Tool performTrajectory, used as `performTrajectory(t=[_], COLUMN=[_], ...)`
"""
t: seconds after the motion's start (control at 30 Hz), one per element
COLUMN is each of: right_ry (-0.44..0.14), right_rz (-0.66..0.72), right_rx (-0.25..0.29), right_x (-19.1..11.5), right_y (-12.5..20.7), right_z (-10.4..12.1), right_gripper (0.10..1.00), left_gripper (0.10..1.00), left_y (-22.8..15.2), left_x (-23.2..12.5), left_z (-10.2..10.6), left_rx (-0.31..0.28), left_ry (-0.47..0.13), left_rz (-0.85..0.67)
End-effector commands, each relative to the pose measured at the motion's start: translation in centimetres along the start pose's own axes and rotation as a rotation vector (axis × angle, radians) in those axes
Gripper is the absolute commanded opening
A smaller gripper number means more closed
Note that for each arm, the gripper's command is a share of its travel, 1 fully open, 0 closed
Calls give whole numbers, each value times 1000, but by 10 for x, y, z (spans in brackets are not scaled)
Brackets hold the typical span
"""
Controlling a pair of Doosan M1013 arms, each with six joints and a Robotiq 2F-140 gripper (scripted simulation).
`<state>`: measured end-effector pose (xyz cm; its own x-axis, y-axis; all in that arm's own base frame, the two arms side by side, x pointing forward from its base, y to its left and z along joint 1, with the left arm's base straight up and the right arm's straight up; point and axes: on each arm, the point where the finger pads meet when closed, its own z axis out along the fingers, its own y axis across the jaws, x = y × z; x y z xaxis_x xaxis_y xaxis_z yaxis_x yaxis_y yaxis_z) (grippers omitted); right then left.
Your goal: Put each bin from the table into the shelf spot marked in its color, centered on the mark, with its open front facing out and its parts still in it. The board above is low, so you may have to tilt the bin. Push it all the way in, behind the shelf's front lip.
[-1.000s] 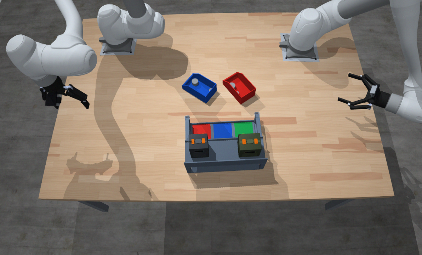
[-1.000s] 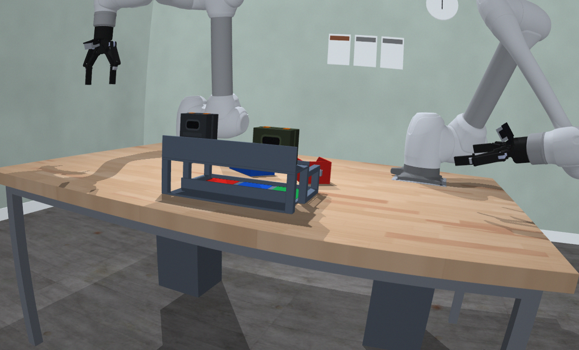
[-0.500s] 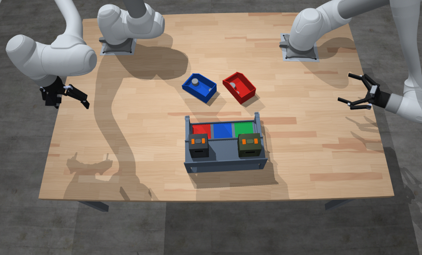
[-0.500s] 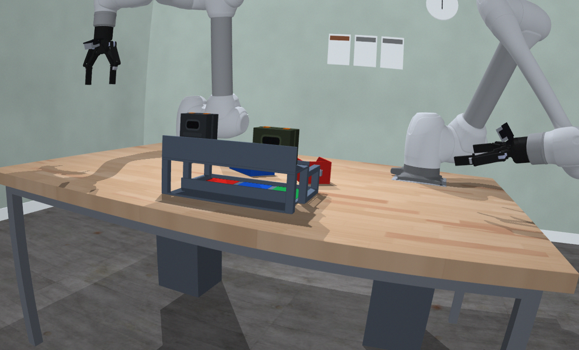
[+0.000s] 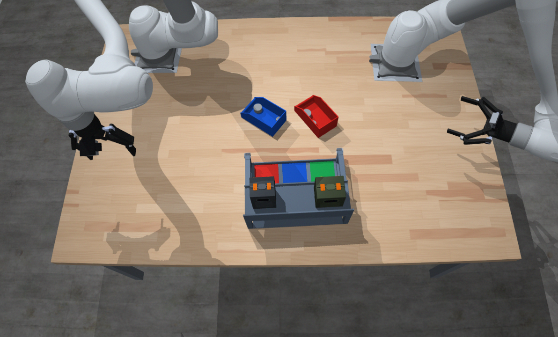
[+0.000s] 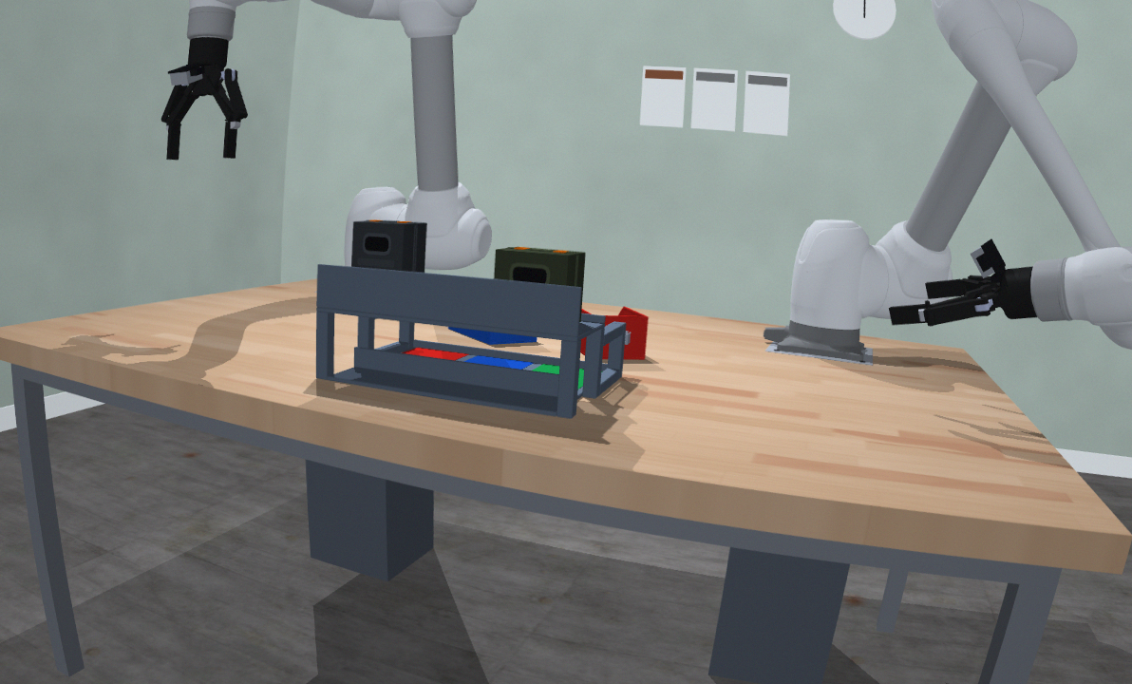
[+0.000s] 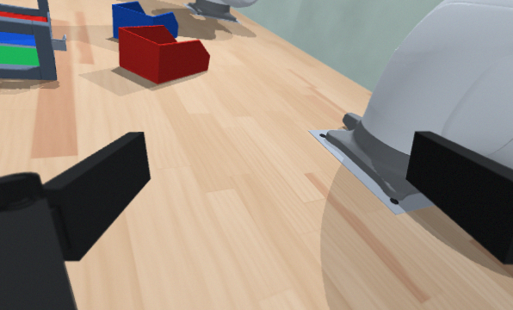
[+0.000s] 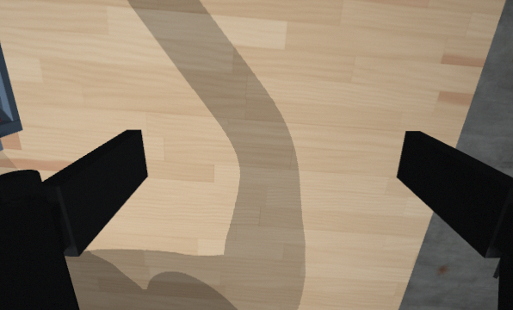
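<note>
A blue bin (image 5: 265,126) (image 6: 493,335) (image 7: 126,25) and a red bin (image 5: 328,126) (image 6: 633,338) (image 7: 139,56) stand upright on the table, turned askew to the shelf (image 5: 297,201) (image 6: 446,299) (image 7: 46,58) (image 8: 13,103). Grey parts show in both bins. The red mark (image 5: 266,171) (image 6: 434,353), blue mark (image 5: 294,171) (image 6: 498,363) and green mark (image 5: 322,169) (image 7: 9,55) are uncovered under the board. My left gripper (image 5: 454,114) (image 6: 909,302) (image 7: 277,156) is open and empty, raised beyond the green-mark side. My right gripper (image 5: 111,154) (image 6: 201,156) (image 8: 273,154) is open and empty, high on the red-mark side.
A black case (image 5: 262,197) (image 6: 388,246) and an olive case (image 5: 330,200) (image 6: 539,268) stand on the shelf's top board, at its two ends. The arm bases stand at the table's far edge, on either side of the bins.
</note>
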<state>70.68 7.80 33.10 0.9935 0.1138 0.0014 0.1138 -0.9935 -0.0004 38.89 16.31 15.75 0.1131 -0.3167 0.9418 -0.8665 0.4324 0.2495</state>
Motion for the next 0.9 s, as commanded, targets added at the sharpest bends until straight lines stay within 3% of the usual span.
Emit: performTrajectory(t=[0.0,0.3,0.37,0.4,0.87], right_ry=[0,0,0,0,0], right_rz=[-45,-152,-152,-184,-335], right_rx=[0,0,0,0,0], right_x=[26,74,74,86,126], right_y=[-31,-115,-115,-143,-282], right_z=[-3,-5,-5,-5,3], right_gripper=[1000,1000,1000,1000,1000], left_gripper=[1000,1000,1000,1000,1000], left_y=[0,4,4,4,9], left_x=[0,-1,-1,-1,-4], left_z=[0,-2,-2,-2,-4], left_rx=[1,7,7,7,18], left_ry=[-1,-4,-4,-4,-9], left_rz=[-2,-26,-26,-26,-64])
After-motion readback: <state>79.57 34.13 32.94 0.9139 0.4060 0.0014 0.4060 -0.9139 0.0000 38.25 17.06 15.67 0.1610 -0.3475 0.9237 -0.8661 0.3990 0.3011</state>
